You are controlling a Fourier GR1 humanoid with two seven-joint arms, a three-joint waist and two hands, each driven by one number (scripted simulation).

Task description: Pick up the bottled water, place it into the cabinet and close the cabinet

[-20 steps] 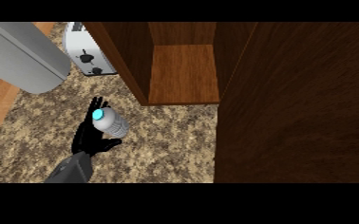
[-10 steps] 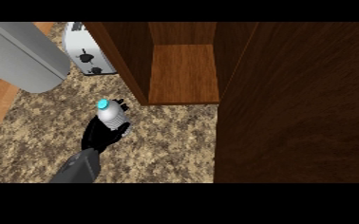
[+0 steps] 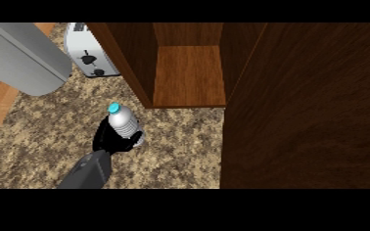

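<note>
You see a speckled stone counter [image 3: 180,142], matt and rough-looking. On the right, the cabinet [image 3: 192,73] is smooth brown wood with visible grain. The toaster [image 3: 90,56] at far left looks like pale metal. The bottled water [image 3: 124,123] is ribbed, glossy plastic.

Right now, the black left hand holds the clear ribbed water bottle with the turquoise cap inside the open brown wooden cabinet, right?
Not inside. The head view shows the black left hand curled round the clear ribbed water bottle over the speckled stone counter, in front of the open brown wooden cabinet. The rest holds.
</note>
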